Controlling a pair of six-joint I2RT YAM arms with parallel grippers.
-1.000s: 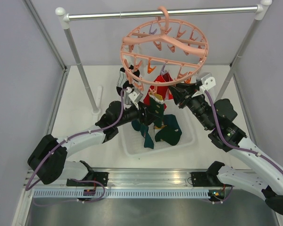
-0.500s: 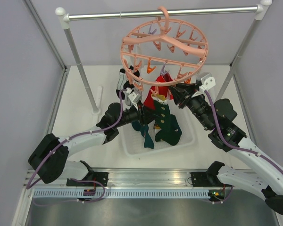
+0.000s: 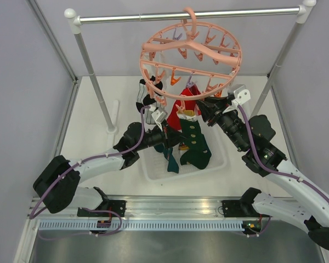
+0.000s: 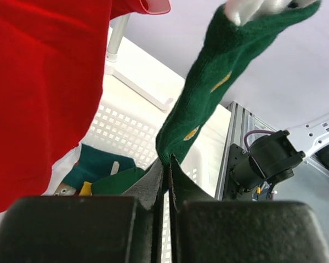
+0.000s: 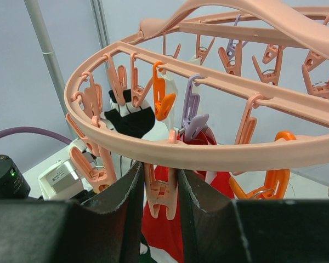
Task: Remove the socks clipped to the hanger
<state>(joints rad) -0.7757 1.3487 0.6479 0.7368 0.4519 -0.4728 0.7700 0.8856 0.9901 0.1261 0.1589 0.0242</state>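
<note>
Upper centre you see the round salmon-pink plastic ring hanger (image 3: 191, 60); a red fabric sock (image 3: 187, 106), a dark green sock (image 3: 192, 134) and a black-and-white striped sock (image 3: 147, 99) hang beneath.

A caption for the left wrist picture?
Left pincer pinching the tip of a hanging green sock, red sock alongside, white tray below.

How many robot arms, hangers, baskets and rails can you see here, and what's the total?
Robot arms: 2
Hangers: 1
Baskets: 1
Rails: 1
Total: 5
</note>
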